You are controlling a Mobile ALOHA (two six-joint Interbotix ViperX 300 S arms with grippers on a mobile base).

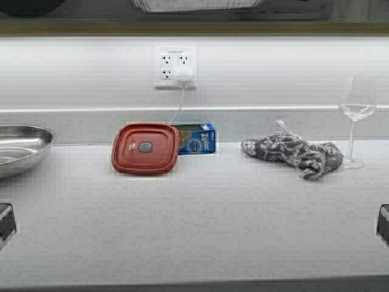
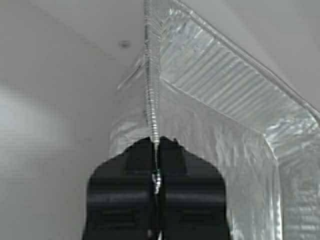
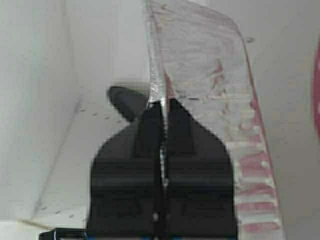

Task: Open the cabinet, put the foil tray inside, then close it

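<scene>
The foil tray (image 2: 215, 100) is held up by its rolled rim at both ends. My left gripper (image 2: 156, 140) is shut on one rim edge, with white cabinet panels behind it. My right gripper (image 3: 163, 102) is shut on the other rim edge of the tray (image 3: 200, 50), whose ribbed side shows pink reflections. White inner walls with rows of shelf-pin holes surround it. In the high view only a ribbed silver strip of the tray (image 1: 194, 5) shows at the top, above the cabinet's tan lower edge (image 1: 61, 27). Neither gripper shows in that view, and the doors are out of view.
On the counter below lie a red square lid (image 1: 144, 148), a blue Ziploc box (image 1: 197, 139), a steel bowl (image 1: 18, 149) at the left, a grey patterned cloth (image 1: 292, 153) and a wine glass (image 1: 355, 118) at the right. A wall outlet (image 1: 175, 67) has a plug in it.
</scene>
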